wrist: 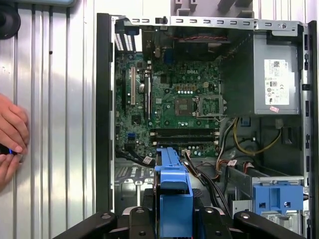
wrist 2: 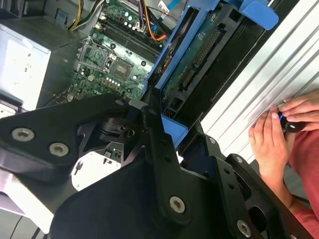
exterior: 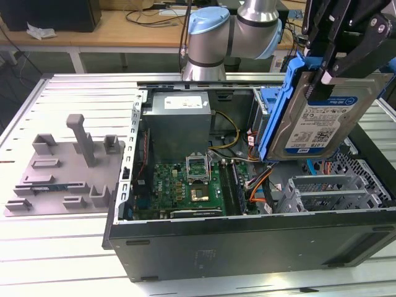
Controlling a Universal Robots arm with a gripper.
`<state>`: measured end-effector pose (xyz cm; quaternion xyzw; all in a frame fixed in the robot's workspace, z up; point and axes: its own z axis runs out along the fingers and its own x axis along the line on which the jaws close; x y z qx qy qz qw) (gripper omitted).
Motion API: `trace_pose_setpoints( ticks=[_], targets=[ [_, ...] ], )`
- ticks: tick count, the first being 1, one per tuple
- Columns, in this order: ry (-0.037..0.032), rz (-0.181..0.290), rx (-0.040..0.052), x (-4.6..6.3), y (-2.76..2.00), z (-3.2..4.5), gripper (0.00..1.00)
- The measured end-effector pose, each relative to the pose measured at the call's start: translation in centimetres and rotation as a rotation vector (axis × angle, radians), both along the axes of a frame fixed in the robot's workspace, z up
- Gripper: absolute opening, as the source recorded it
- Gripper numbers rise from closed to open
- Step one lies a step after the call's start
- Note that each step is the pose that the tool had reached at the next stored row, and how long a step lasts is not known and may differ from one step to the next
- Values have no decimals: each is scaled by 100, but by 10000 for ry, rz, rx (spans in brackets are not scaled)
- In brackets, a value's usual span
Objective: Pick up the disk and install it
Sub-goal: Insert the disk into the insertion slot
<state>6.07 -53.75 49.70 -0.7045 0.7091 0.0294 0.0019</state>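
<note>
In the exterior view the disk, a silver drive with a white-and-blue label in a blue carrier bracket, hangs tilted on edge above the right end of the open computer case. My black gripper is shut on its upper edge. In the second wrist view the disk's circuit-board side faces the camera, with a gripper finger clamped against the blue carrier. In the first wrist view the carrier's blue edge sits between the gripper's black links, above the case interior.
Inside the case lie the green motherboard, a grey power-supply box, loose cables and a silver drive cage. A second blue bracket sits in a bay. A grey fixture tray lies at the exterior view's left. A person's hand rests on the table beside the case.
</note>
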Motion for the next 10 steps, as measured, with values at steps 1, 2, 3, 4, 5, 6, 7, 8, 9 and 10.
trace_pose_setpoints(
  ticks=[1,2,3,4,5,6,7,8,9,10],
  targets=[
    [-2,-2,6,17,-5,-4,36],
    [-4,-3,44,38,-10,-12,36],
    [-3,-2,89,56,-15,-19,36],
    [-4,-2,118,65,-19,-22,36],
    [-4,-3,151,77,-25,-27,36],
    [-4,-2,176,94,-32,-30,36],
    [-2,-3,186,110,-40,-32,36],
    [-3,-6,201,135,-54,-37,36],
    [-3,-10,207,155,-63,-39,36],
    [-4,-12,209,170,-68,-41,36]
  ],
)
